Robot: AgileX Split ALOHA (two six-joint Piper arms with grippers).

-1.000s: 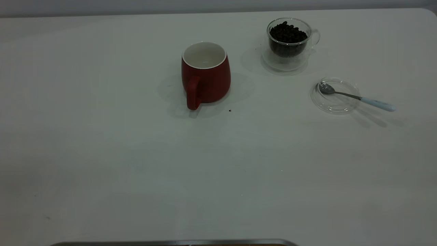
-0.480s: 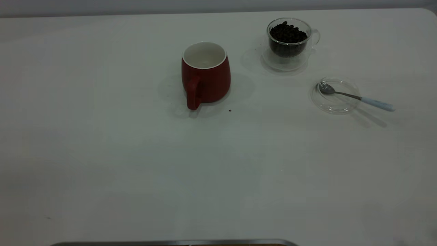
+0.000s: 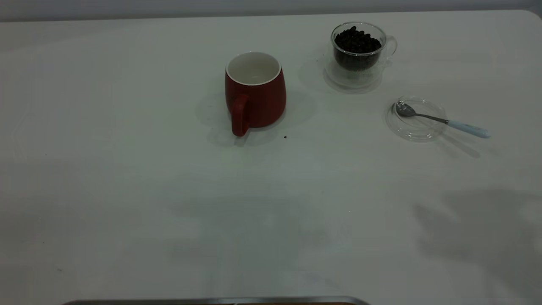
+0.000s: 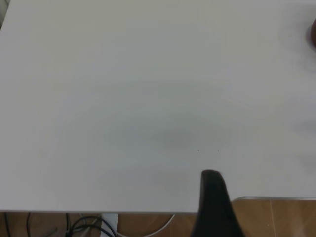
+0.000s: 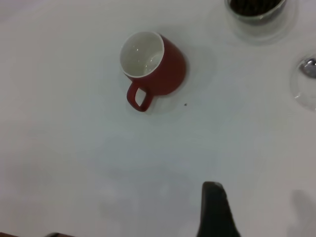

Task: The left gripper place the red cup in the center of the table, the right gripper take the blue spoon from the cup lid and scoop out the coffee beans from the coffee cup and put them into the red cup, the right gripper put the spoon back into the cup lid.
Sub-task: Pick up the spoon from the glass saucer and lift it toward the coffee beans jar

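The red cup (image 3: 255,94) stands upright near the middle of the table (image 3: 127,190), handle toward the front; it also shows in the right wrist view (image 5: 153,64). The coffee cup (image 3: 360,53), full of coffee beans (image 3: 357,42), stands behind it to the right. The blue spoon (image 3: 442,120) lies with its bowl in the cup lid (image 3: 416,118) and its handle out over the rim. Neither gripper shows in the exterior view. My left gripper (image 4: 213,197) hangs over bare table near its front edge. My right gripper (image 5: 215,210) is high over the table, in front of the red cup.
A small dark speck (image 3: 285,137) lies on the table just right of the red cup. A metal-edged surface (image 3: 211,301) shows at the table's front edge. A broad shadow (image 3: 478,224) lies over the front right of the table.
A shadow has spread over the front right and front middle of the table. The cups, lid and spoon have not moved.
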